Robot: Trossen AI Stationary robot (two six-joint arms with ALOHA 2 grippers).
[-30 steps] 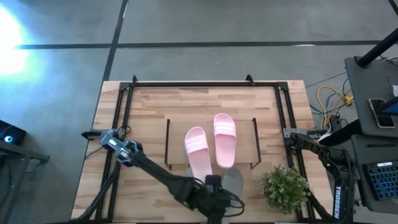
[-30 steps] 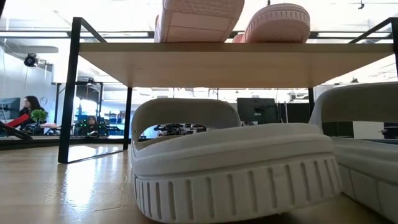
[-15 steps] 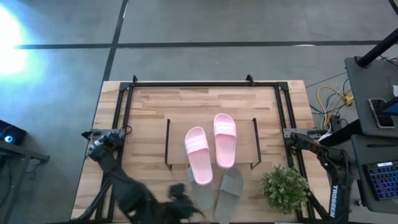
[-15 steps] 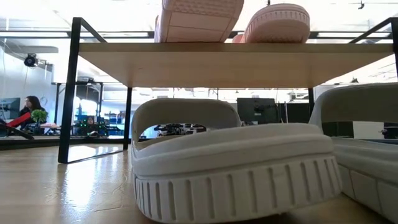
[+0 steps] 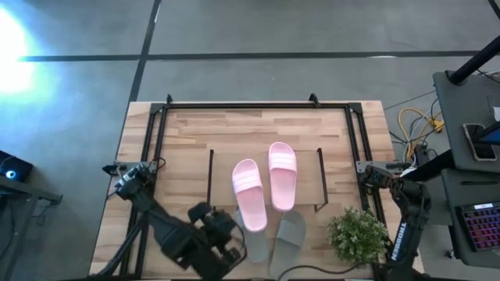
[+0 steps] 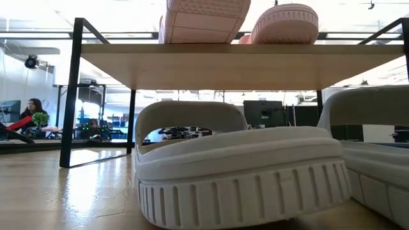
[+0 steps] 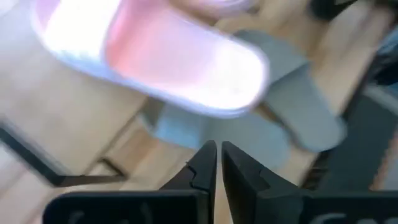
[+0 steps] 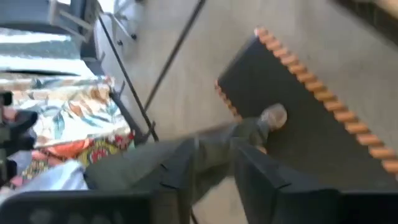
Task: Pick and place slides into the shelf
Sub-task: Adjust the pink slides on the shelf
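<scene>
Two pale pink slides (image 5: 248, 195) (image 5: 281, 176) lie sole-down on the shelf's wooden top (image 5: 305, 183). The left one's near end juts over the shelf's near edge. Two grey-green slides (image 5: 256, 243) (image 5: 289, 236) rest on their soles on the table in front of and partly under the shelf (image 6: 236, 64). In the low view they are close up (image 6: 236, 166) (image 6: 377, 147). My left gripper (image 5: 225, 238) hovers shut and empty just left of the grey-green slides (image 7: 217, 134); its shut fingertips show in the left wrist view (image 7: 217, 155). My right gripper (image 8: 214, 165) is off the table's right side, open, holding nothing.
A small bushy green plant (image 5: 358, 234) stands near the table's near right corner. A larger black tube frame (image 5: 234, 105) runs round the tabletop. A bare stretch of wood (image 5: 180, 172) lies left of the shelf. A person (image 6: 29, 112) sits far off in the room.
My left gripper has drawn back from over the grey-green slides toward the table's left, rising and rolling, so both slides now show. The slides have kept still. My right arm has swung in toward the plant.
</scene>
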